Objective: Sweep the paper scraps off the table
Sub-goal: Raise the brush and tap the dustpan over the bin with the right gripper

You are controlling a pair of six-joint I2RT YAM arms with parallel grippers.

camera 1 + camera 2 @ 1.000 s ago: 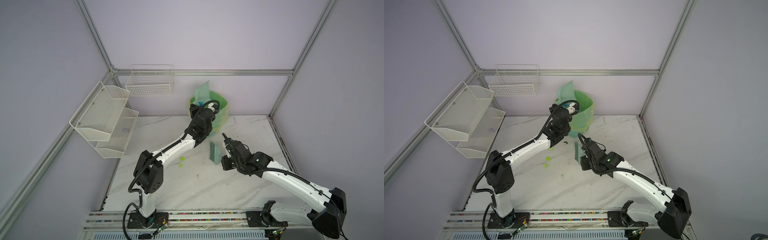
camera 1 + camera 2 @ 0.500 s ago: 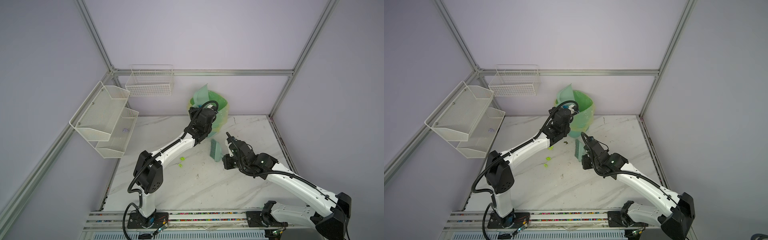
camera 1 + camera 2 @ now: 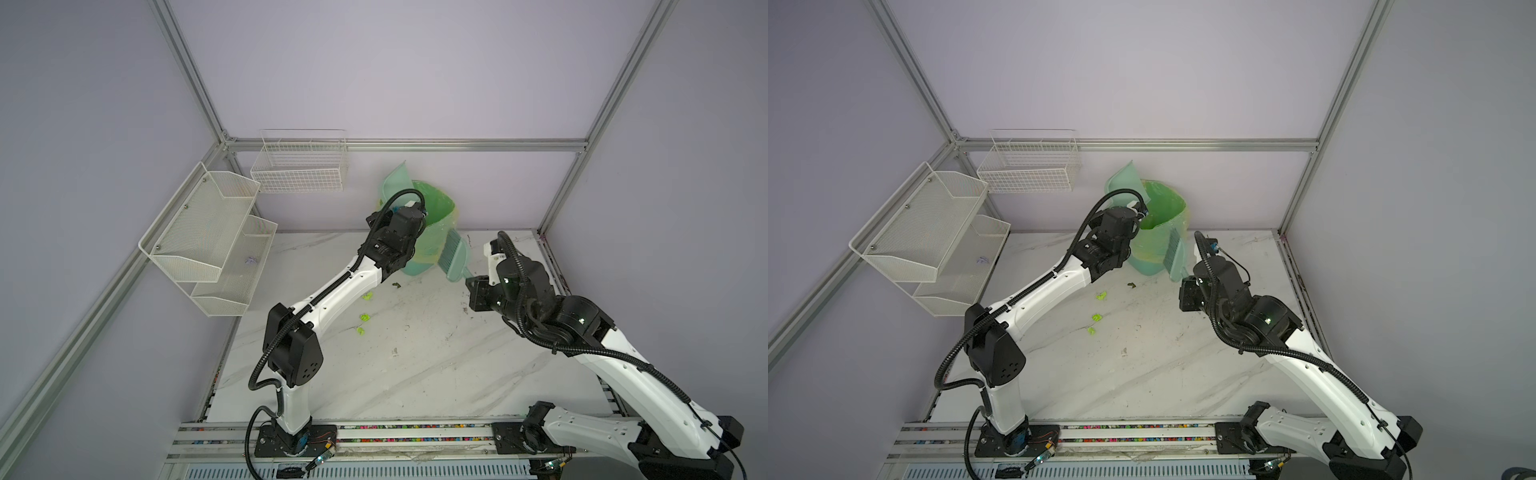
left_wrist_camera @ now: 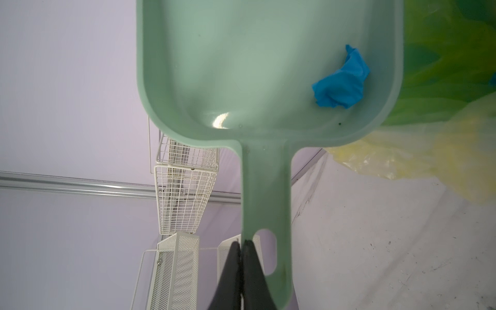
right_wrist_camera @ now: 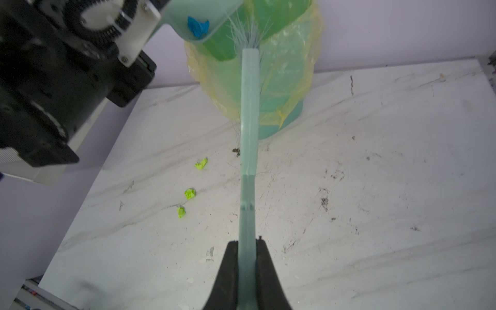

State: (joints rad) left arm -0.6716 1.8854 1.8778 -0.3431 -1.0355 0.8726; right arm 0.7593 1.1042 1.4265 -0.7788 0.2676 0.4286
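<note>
Paper scraps (image 5: 190, 193) in yellow-green, three of them, lie on the table (image 5: 375, 188) near the foot of the green bin (image 5: 284, 80), and you can see one blue scrap (image 4: 341, 86) sitting in the dustpan (image 4: 255, 67) held over the bin's mouth. Your left gripper (image 4: 243, 243) is clamped tight on the dustpan's handle. Your right gripper (image 5: 247, 242) is pinched on the handle of the brush (image 5: 250, 120), whose bristles are still in front of the bin, short of its mouth.
</note>
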